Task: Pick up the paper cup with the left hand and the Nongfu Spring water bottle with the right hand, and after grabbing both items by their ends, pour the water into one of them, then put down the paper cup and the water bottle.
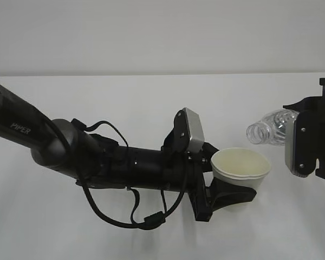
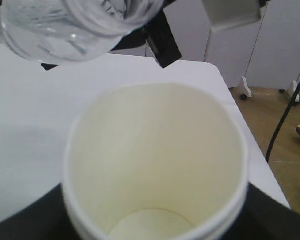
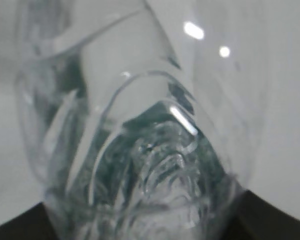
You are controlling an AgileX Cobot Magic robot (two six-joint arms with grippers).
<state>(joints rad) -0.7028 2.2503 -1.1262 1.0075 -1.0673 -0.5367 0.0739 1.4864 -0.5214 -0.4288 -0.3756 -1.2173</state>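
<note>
— Cup status first: your left hand (image 1: 227,181) has the paper cup (image 1: 241,168) clamped low on its wall, jaws partly spread to the cup's width and pressing hard enough that the rim goes slightly out of round. It rides off the table (image 1: 151,97), mouth up and open.

— Why so low on the cup?

— Most likely so the fingers stay clear of the mouth. From your left wrist view the whole rim (image 2: 155,90) is unobstructed and the cream inside looks dry down to the base; I can't make out any water in it.

— And the bottle?

— Your right hand (image 1: 309,138) holds the Nongfu Spring water bottle (image 1: 271,129) by its base end, jaws part-open around the body. The bottle lies tipped nearly level, neck pointing left toward the cup, its open mouth (image 1: 255,132) up and to the right of the cup's rim, near but apart. Gripping the far end leaves the neck free to reach over.

— Is anything pouring?

— No stream shows. The right wrist view looks straight along the clear ribbed plastic; whether liquid sits inside, I cannot tell.

— So what do you need from me?

— My judgement: bring the neck over the cup's centre before tipping further, or any spill lands on the table.
</note>
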